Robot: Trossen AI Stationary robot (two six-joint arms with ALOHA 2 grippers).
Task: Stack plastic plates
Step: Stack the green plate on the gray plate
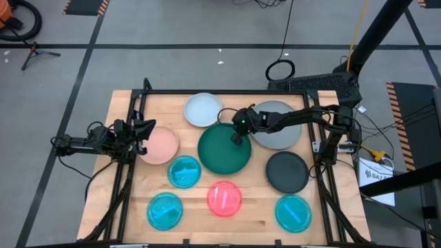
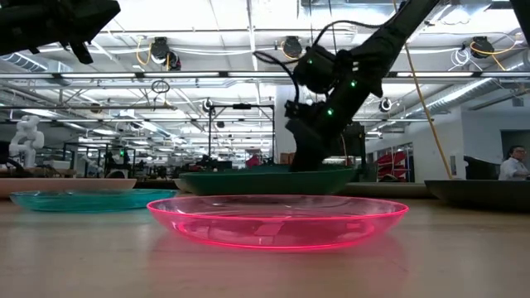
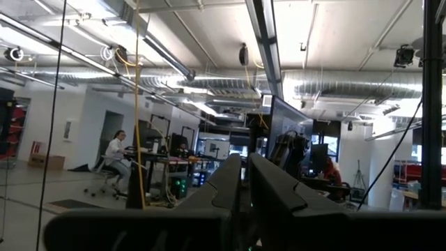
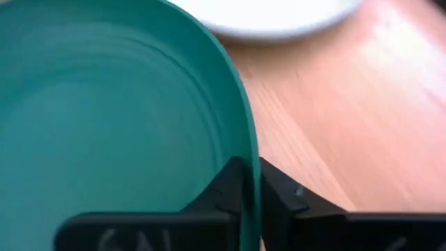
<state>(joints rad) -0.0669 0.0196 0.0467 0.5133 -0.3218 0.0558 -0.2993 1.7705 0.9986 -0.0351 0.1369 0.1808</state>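
Dark green plastic marks the large plate (image 1: 224,148) at the table's (image 1: 124,207) centre, whose rim at about one o'clock is pinched between the fingers of the right gripper (image 4: 252,183). It is judged light, stiff and smooth, so the thin raised edge is the sensible place to be held. At nine o'clock, beside the peach plate (image 1: 160,145), the left gripper (image 3: 242,183) is raised with fingers closed on nothing.

Right gripper (image 1: 236,132) sat at the dark green plate (image 1: 222,153)'s far rim, grey plate (image 1: 280,127) right beside it, pale blue-white plate (image 1: 202,109) just past it. Left gripper (image 1: 146,129) hung over the peach-pink plate (image 1: 161,146)'s edge.
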